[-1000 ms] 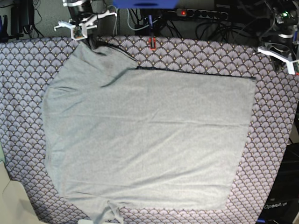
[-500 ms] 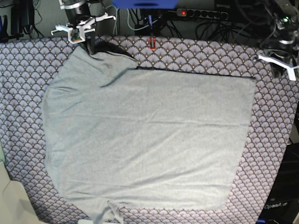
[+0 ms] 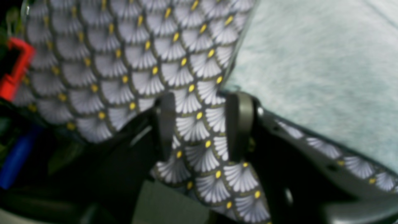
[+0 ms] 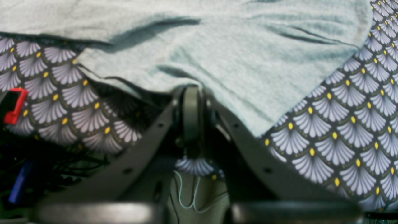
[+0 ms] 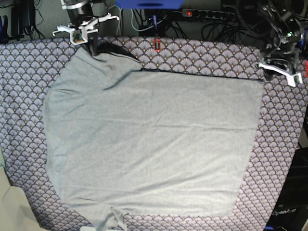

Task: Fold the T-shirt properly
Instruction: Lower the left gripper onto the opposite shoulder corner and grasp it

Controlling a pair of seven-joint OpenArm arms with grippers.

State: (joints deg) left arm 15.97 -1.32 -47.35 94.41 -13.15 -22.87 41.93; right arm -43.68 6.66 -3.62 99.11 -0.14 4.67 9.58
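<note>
Grey T-shirt (image 5: 149, 144) lay spread flat across bench (image 5: 29, 62), patterned tablecloth (image 5: 284, 125) beneath.

Right gripper (image 4: 191, 93) at far sleeve corner: jaws together, seemingly pinching shirt edge. Risk: thin bite, knit slips free on lift; tablecloth could come along.

Left gripper (image 3: 200, 121): jaws apart, over bare tablecloth just beside shirt's corner. Risk: closing there catches tablecloth only.

Left wrist view blurred. Base view cut shirt's near sleeve.

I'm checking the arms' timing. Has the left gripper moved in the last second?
Yes. In the base view the left gripper has come in toward the T-shirt corner; a second ago it was farther out, by the tablecloth edge.
</note>
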